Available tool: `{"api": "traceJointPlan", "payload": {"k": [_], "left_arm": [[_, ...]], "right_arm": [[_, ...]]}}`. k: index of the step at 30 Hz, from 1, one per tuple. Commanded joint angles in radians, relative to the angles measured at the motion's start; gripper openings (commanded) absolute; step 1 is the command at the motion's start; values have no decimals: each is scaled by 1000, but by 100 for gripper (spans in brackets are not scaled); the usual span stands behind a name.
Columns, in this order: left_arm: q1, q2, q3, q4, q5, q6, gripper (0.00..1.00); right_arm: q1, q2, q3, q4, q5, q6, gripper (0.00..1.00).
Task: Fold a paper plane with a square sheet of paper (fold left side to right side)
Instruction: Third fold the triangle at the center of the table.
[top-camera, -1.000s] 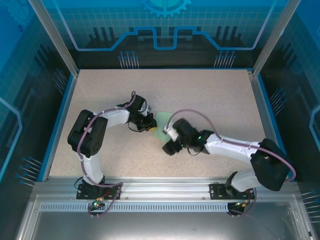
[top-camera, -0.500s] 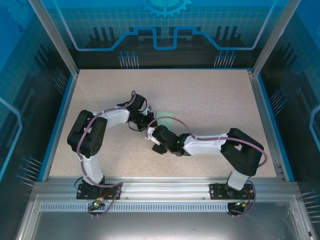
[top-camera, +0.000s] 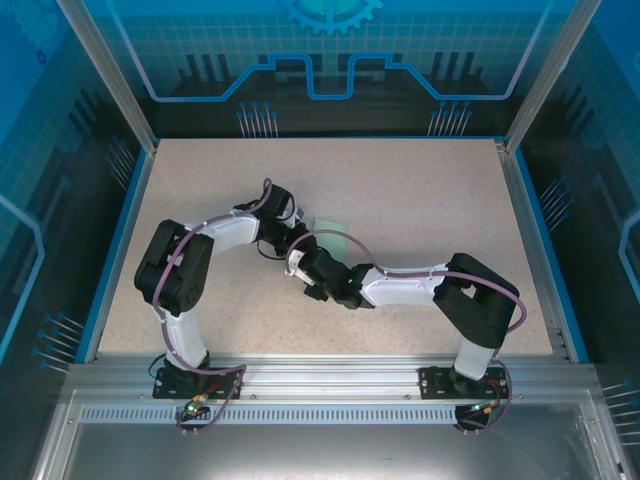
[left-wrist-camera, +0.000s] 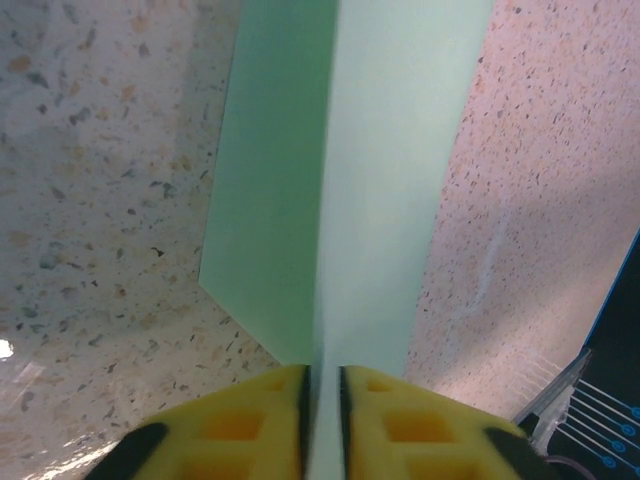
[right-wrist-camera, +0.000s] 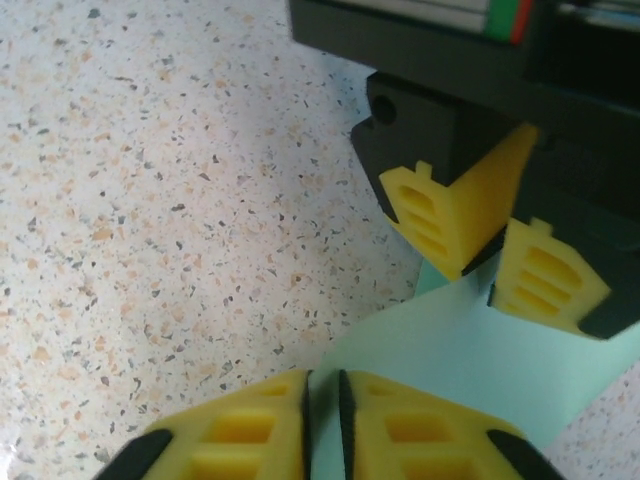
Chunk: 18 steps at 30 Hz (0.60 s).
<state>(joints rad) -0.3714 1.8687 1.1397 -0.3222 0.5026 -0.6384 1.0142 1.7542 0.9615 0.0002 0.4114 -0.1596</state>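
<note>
The speckled desk is bare around the arms, with a blue rim along its sides and printed blue panels behind. Both wrists crowd onto one spot, so from above they cover the near part of the sheet of paper. Only its far end pokes out beyond the fingers.

The left fingers have a slim gap between them, and the paper's raised fold line runs straight out of it. The pale green strip lies ahead of the tips, one flap spread flat to their left. I cannot tell whether they pinch the fold or merely flank it.

The right fingers are drawn almost together on the paper's near edge – still closing on it. The sheet spreads ahead and to their right. Just beyond, the other arm's black-backed yellow fingers stand on the paper and block the way forward.
</note>
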Motion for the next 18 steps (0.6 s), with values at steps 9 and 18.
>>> {"api": "traceJointPlan", "payload": {"k": [9,18], "left_arm": [[79,-118,46,-160,-29,99,62],[71,29,237,-158,83,131,46]], "right_arm": [[-13,-30,-38,-11,-46,29,0],[-19,-26,-40,-9,-52,43,0]]}}
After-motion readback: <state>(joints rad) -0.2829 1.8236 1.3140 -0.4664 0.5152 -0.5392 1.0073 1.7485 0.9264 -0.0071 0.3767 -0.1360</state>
